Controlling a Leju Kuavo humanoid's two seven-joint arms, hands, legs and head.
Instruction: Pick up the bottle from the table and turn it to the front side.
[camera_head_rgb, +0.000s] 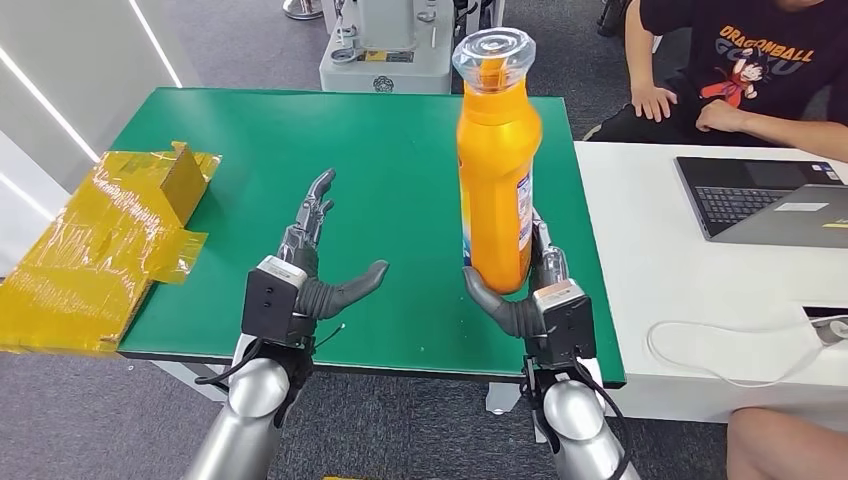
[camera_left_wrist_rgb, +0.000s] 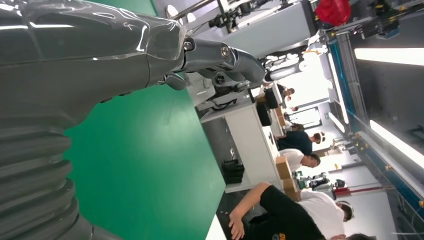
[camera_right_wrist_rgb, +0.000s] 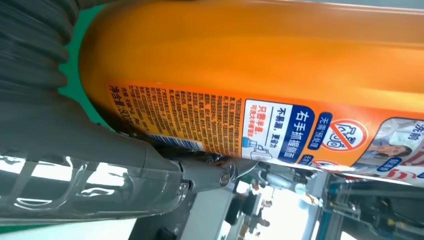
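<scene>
A: What's the biggest thing in front of the robot?

B: The green desk (camera_head_rgb: 400, 150). Just beside it, on the robot's right, stands a white desk (camera_head_rgb: 640, 260) with a laptop (camera_head_rgb: 770, 200) and a looping white cable (camera_head_rgb: 720, 340). A person (camera_head_rgb: 740, 70) in a black printed shirt sits behind the white desk.

A: And on the left?

B: A heap of yellow film (camera_head_rgb: 100, 250) — crinkled, wrapped over what looks like cardboard — lying over the green desk's left edge and hanging partly off it.

A: Where is the bottle?

B: The bottle (camera_head_rgb: 497, 170) is in the right hand (camera_head_rgb: 535, 295), upright and lifted above the right part of the green desk. It's orange, with a clear cap (camera_head_rgb: 493, 50) at the top. The thumb reaches round its base from the left and the darker fingers lie behind it, so the hand is gripping it low down.

A: Can you see the label?

B: From the head view a strip of it shows at the bottle's right side. The right wrist view gives it close — an orange panel of small print, a barcode, and blue and white patches — with the fingers (camera_right_wrist_rgb: 150, 175) pressed against the bottle beside the barcode.

A: The left hand?

B: The left hand (camera_head_rgb: 315, 260) holds nothing. It hovers over the green desk, fingers stretched forward, thumb spread out toward the bottle — well apart from it.
</scene>
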